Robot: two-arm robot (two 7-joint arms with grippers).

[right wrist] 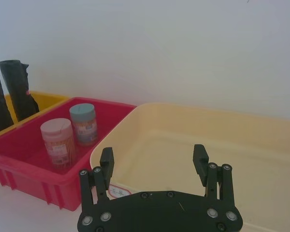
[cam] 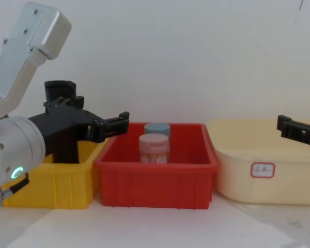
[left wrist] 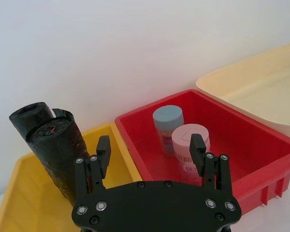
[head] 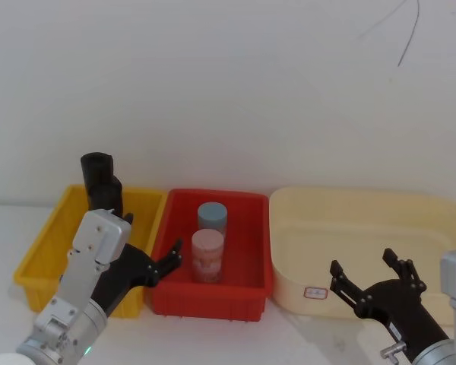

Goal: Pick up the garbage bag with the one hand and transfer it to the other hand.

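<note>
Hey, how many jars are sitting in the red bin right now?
2. A pink-lidded jar stands toward the front of the red bin, and a blue-lidded jar stands just behind it. None seems hidden.

The lower part of the garbage bag (cam: 59, 89) is hidden behind the left gripper (cam: 99, 111). The right gripper (cam: 299, 132) is cut off by the chest view's edge. The label (cam: 262, 169) on the cream bin (cam: 232, 155) cannot be read.
</note>
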